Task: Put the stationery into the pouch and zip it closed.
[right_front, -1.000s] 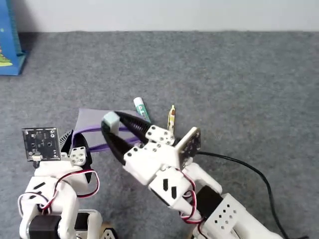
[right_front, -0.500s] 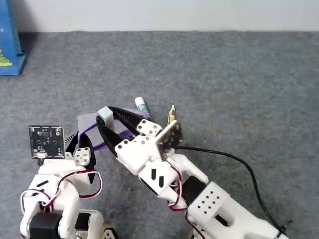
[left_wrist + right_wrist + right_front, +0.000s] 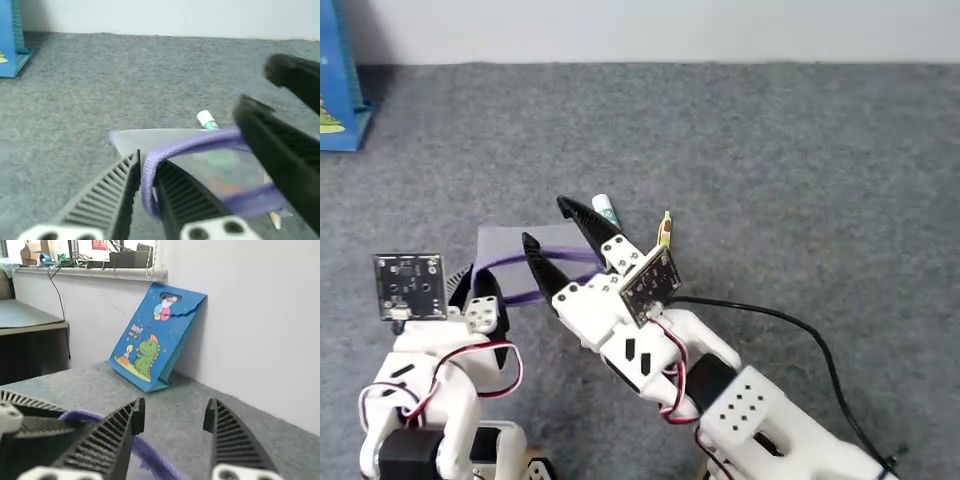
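High view: left gripper (image 3: 483, 283) pinched tight on the purple rim (image 3: 515, 262) of the pouch (image 3: 505, 243). Right gripper (image 3: 543, 222) hangs over the pouch, jaws wide apart. Glue stick (image 3: 606, 209) and pencil (image 3: 665, 228) lie at its far side.
Left wrist view: blurred colours inside the pouch, possibly stationery.
Right wrist view: jaws apart above the rim; blue bag (image 3: 155, 340) against the wall.

Office-like room, cluttered windowsill (image 3: 90, 273), cables (image 3: 59, 291), desk (image 3: 27, 320)

A grey carpeted table (image 3: 800, 150) meets a white wall (image 3: 650, 30), with a blue dinosaur bag (image 3: 155, 335) leaning there.
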Robot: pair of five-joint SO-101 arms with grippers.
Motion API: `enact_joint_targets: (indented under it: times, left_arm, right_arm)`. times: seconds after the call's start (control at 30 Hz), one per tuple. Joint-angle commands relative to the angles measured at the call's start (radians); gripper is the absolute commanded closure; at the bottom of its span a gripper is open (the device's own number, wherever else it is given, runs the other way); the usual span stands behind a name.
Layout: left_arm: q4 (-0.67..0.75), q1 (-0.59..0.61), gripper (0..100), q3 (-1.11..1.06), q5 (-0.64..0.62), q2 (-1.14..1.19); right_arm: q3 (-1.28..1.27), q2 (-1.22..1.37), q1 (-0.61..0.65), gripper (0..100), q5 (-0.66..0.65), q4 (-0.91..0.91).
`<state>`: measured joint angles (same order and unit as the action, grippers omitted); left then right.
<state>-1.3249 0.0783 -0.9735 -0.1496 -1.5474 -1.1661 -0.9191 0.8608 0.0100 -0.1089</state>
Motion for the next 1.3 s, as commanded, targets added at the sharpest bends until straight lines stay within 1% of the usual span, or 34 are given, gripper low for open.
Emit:
enact_joint_targets:
  times: [0.0,0.13,0.17,0.23,0.33,0.4,0.5,0.63,0.73,0.93,1.1,1.27]
  left_arm:
    - [0.006,0.037,99,0.067,-0.011,0.003]
    - [0.006,0.041,99,0.065,-0.011,0.002]
    - [0.006,0.043,99,0.065,-0.011,0.000]
    - [0.006,0.064,99,0.065,-0.011,-0.003]
    - [0.025,0.133,99,0.065,-0.012,-0.003]
    - [0.029,0.164,99,0.065,-0.029,-0.003]
    - [0.029,0.186,99,0.067,-0.040,-0.005]
    - [0.038,0.236,99,0.068,-0.043,-0.005]
    - [0.049,0.275,99,0.065,-0.046,-0.005]
    - [0.044,0.281,99,0.064,-0.046,-0.005]
    - [0.048,0.281,99,0.041,-0.046,-0.005]
    - [0.048,0.281,99,0.031,-0.046,-0.005]
  right_arm:
    - [0.017,-0.094,-0.010,81.4,-0.011,0.127]
    - [0.018,-0.199,-0.016,81.5,-0.006,0.288]
    - [0.026,-0.222,-0.033,81.5,0.015,0.335]
    - [0.060,-0.254,-0.087,81.5,0.104,0.449]
    - [0.138,-0.254,-0.196,81.6,0.219,0.613]
    - [0.170,-0.226,-0.245,81.6,0.241,0.685]
    - [0.187,-0.140,-0.283,81.6,0.241,0.733]
    - [0.235,0.042,-0.328,81.6,0.239,0.731]
    - [0.334,0.223,-0.343,81.5,0.239,0.733]
    - [0.640,0.650,-0.341,81.3,0.238,0.739]
    - [0.913,1.001,-0.338,81.3,0.163,0.740]
    - [1.122,1.270,-0.337,81.5,0.120,0.740]
